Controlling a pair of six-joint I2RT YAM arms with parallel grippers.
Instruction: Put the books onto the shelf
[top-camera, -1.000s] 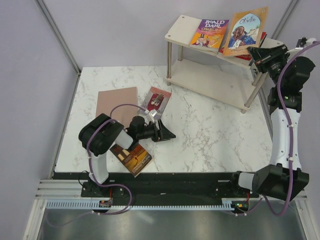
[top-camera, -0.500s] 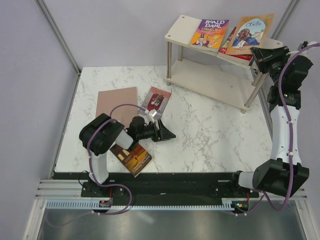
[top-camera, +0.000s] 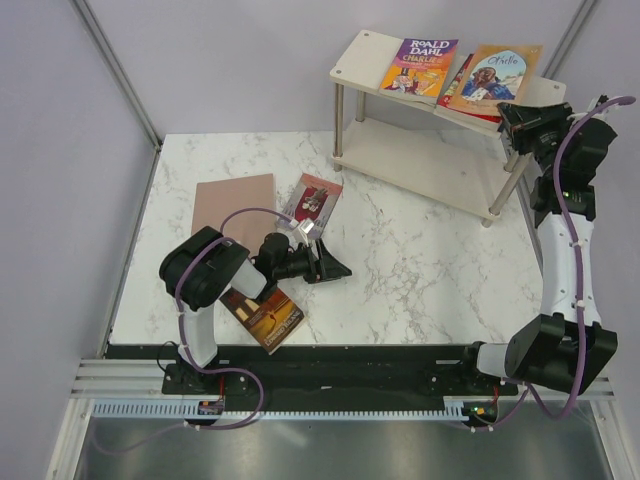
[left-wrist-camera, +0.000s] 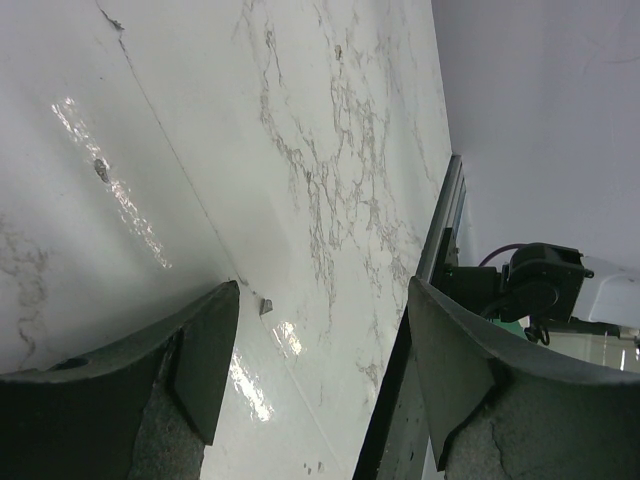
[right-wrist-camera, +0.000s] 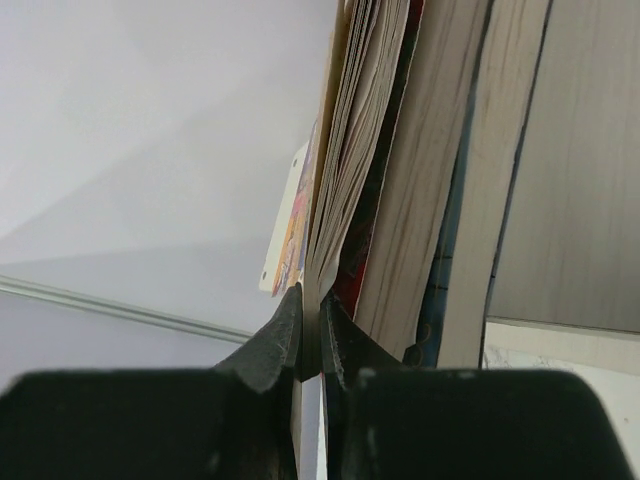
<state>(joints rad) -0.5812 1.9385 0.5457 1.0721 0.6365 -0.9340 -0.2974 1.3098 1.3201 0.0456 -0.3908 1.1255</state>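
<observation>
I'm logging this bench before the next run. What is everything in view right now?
shelf: one, cream-white with silver posts, far right of the table.
Roald Dahl book: one, purple-orange, on the top board.
Othello book: one, orange, top board, lying on other books.
red book: one, mostly hidden under the Othello book.
pink-red book: one, on the table.
brown-orange book: one, dark, near edge, partly under the left arm.
flat rectangle: one, dull pink-brown, on the table; whether book or board, cannot tell.
table: one, white marble.
left gripper: open, empty.
right gripper: shut on the Othello book.
</observation>
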